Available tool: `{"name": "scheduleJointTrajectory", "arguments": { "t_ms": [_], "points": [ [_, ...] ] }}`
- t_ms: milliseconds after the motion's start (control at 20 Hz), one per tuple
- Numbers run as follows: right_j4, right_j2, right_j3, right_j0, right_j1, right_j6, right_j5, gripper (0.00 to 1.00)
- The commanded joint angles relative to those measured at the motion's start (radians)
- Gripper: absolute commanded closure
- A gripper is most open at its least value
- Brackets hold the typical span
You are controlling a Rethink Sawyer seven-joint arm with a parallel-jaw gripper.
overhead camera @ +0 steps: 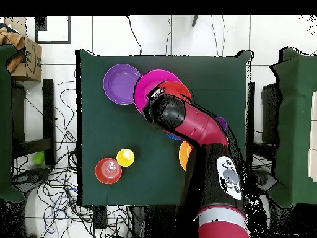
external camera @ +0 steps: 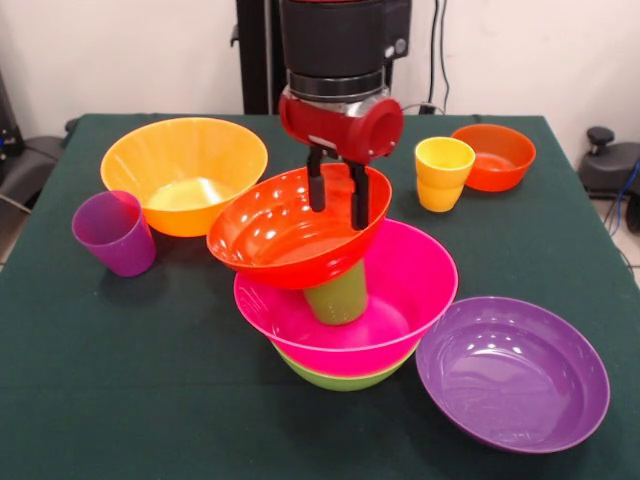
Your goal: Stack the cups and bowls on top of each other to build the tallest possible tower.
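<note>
Front view shows you the gripper (external camera: 337, 205) open near the far rim of the red-orange bowl (external camera: 275, 235), both fingers inside. That bowl sits tilted on the green cup (external camera: 338, 296), which stands in the pink bowl (external camera: 400, 290) over the lime green bowl (external camera: 340, 378). Expect light, stiff, glossy plastic that slips easily; hold thin rims only. The yellow cup (external camera: 442, 173) stands just beside the small red-orange bowl (external camera: 498, 155).

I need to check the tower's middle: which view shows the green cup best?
The front view: the green cup stands in the pink bowl under the tilted red-orange bowl. Overhead, the arm and bowls hide it.
</note>
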Motion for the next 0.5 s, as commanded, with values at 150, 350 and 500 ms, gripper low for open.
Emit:
{"name": "scheduleJointTrajectory", "arguments": {
  "t_ms": [150, 350, 500],
  "points": [
    [-0.033, 0.107, 0.135, -0.03, -0.01, 0.087, -0.078, 0.0],
    [-0.025, 0.099, 0.125, -0.01, -0.004, 0.104, -0.076, 0.0],
    [-0.016, 0.089, 0.122, -0.012, -0.005, 0.114, -0.076, 0.0]
  ]
}}
